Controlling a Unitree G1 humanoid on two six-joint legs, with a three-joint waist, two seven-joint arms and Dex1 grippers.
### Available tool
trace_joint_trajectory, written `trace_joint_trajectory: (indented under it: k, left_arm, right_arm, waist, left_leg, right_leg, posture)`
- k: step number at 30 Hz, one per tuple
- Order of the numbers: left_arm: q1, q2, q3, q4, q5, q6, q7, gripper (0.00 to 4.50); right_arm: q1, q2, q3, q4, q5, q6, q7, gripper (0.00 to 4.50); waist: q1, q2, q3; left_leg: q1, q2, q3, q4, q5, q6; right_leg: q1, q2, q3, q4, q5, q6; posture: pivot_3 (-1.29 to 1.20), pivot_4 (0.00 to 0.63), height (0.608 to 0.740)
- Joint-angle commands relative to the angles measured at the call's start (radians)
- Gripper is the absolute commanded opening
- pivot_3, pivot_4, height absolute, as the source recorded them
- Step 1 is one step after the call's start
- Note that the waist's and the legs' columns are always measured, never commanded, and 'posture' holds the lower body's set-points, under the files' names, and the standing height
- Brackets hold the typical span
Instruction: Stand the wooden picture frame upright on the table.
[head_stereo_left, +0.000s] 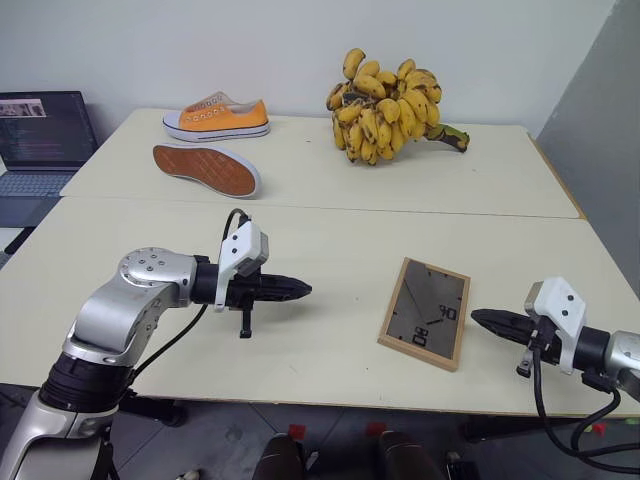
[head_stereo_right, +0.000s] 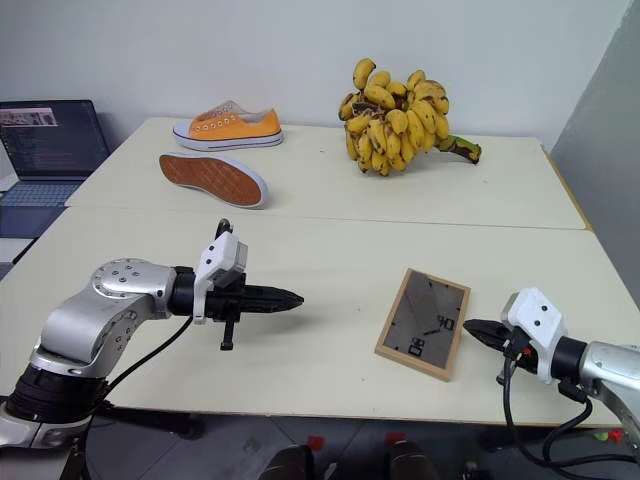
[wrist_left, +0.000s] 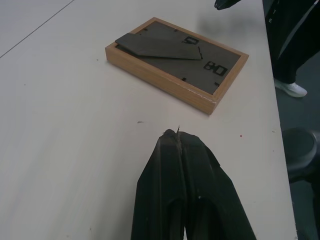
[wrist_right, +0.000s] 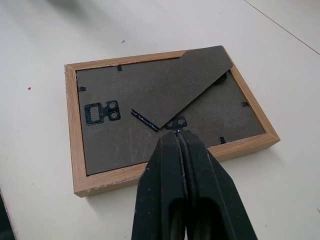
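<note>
Rectangular wooden picture frame (head_stereo_left: 425, 313), dark back up.

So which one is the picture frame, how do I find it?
Look at the near slab of the big cream table, on this side of the seam. Between the two black claws lies the wooden picture frame, flat and face down. It alone has a light wood edge around a dark grey back.

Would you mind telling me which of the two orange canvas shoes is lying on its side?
The nearer orange canvas shoe, showing its brown rubber sole; the farther orange canvas shoe stands upright on its white sole beside the laptop-side table edge.
</note>
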Motion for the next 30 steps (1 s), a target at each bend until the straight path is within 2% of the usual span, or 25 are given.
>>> trace_joint_trajectory:
  k: [1, 12, 30]
  left_arm:
    - [-0.011, -0.009, -0.002, -0.026, 0.019, -0.021, 0.025, 0.0]
    - [-0.039, -0.038, -0.001, -0.023, 0.022, -0.003, 0.061, 0.0]
    - [-0.189, -0.126, -0.057, 0.102, 0.078, 0.011, 0.115, 0.0]
  right_arm:
    - [-0.009, 0.005, -0.01, -0.015, 0.005, -0.017, 0.006, 0.04]
    - [-0.023, 0.022, -0.001, -0.014, -0.008, -0.012, -0.016, 0.04]
    - [0.002, 0.057, -0.013, -0.073, -0.023, 0.014, -0.11, 0.04]
  waist:
    - [0.0, 0.0, 0.0]
    - [0.001, 0.0, 0.0]
    - [0.004, 0.0, 0.0]
  left_leg:
    - [0.0, 0.0, 0.0, 0.0, 0.0, 0.0]
    - [0.0, 0.0, 0.0, 0.0, 0.0, 0.0]
    - [0.0, 0.0, 0.0, 0.0, 0.0, 0.0]
  right_leg:
    - [0.0, 0.0, 0.0, 0.0, 0.0, 0.0]
    - [0.0, 0.0, 0.0, 0.0, 0.0, 0.0]
    - [0.0, 0.0, 0.0, 0.001, 0.0, 0.0]
  posture:
    - [0.0, 0.15, 0.74]
    - [0.0, 0.15, 0.74]
    - [0.0, 0.15, 0.74]
